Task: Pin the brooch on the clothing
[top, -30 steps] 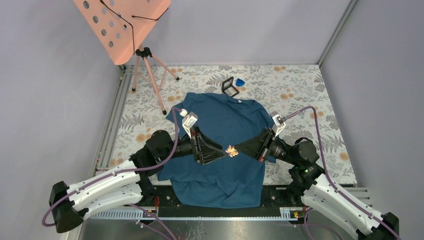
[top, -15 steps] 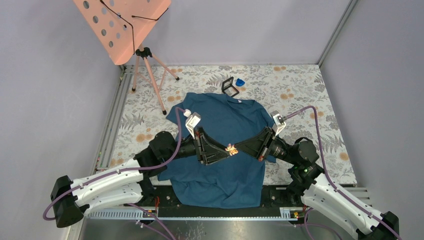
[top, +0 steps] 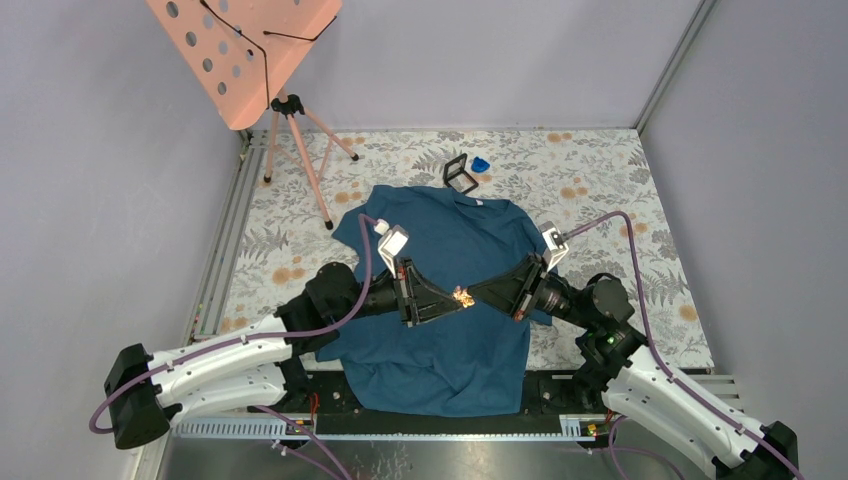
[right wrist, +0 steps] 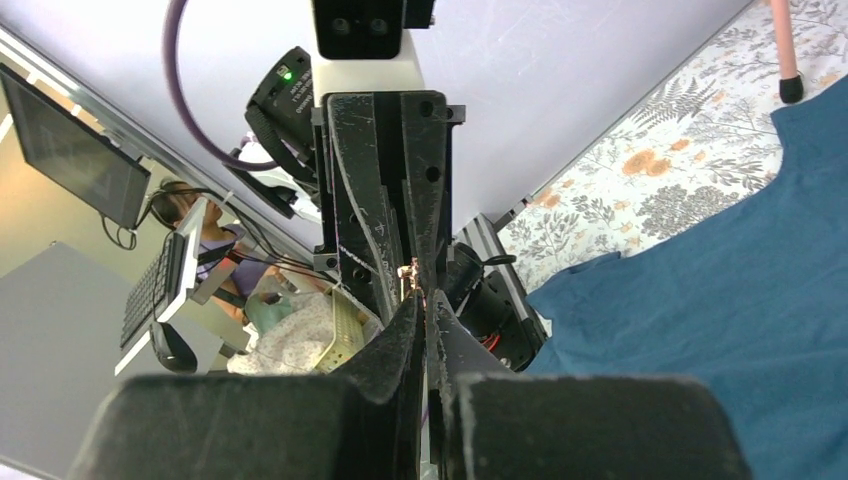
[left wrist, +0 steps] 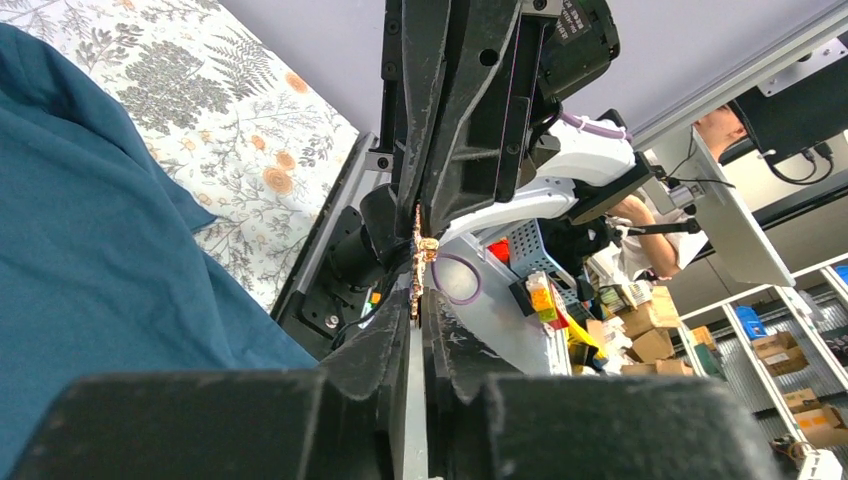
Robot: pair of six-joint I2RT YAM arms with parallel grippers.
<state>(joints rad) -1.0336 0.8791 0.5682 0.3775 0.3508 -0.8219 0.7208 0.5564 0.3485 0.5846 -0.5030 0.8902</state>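
Observation:
The clothing (top: 440, 240), a dark teal T-shirt, lies flat on the table, neck towards the back; it also shows in the wrist views (left wrist: 90, 230) (right wrist: 720, 300). The tiny glinting brooch (top: 463, 295) hangs above the shirt's middle, where both grippers meet tip to tip. My left gripper (top: 457, 298) comes from the left and is shut on the brooch (left wrist: 420, 252), which sticks out past its fingertips (left wrist: 416, 300). My right gripper (top: 472, 293) comes from the right, jaws pressed together on the brooch (right wrist: 408, 271) at its tips (right wrist: 421, 298).
A black square case (top: 460, 172) and a small blue object (top: 481, 164) lie behind the shirt's neck. A peach music stand (top: 250, 50) on a tripod stands at the back left. A floral cloth (top: 620, 190) covers the table, and grey walls close in the sides.
My left gripper has slid right up to the brooch and closed its jaws on it. The right gripper has kept its hold in place.

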